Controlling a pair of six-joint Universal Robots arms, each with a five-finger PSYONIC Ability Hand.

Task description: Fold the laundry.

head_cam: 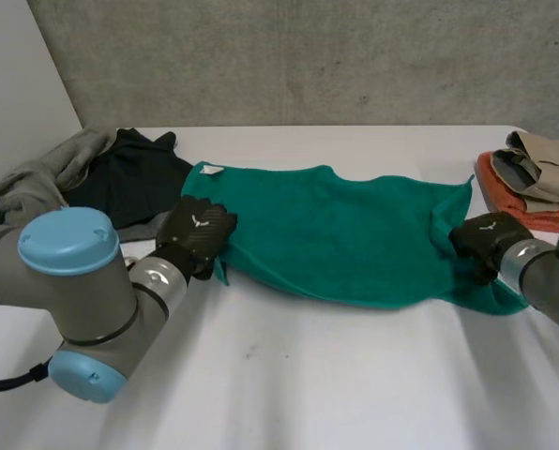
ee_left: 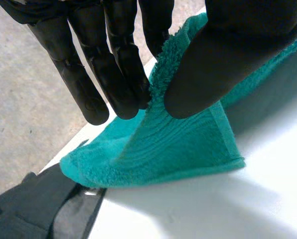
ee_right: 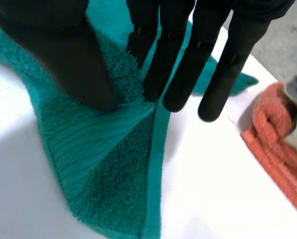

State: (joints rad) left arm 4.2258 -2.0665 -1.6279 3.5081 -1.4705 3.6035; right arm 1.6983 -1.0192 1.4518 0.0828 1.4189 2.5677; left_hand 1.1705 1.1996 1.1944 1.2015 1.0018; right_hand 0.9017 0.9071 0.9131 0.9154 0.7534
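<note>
The left hand pinches one near corner of the rectangular teal terry towel; the right hand pinches the other.

dark clothes left, stack right, near table free

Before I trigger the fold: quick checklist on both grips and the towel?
1. Left hand pinches the green terry towel's near left corner: ok.
2. Right hand pinches its near right corner: ok.
3. Towel flat between the hands: not ok, rumpled by the right hand.
4. Towel apart from the black garment: cannot tell, the far left corner lies close against it.
5. Towel apart from the orange terry towel: ok, white table shows between.
</note>
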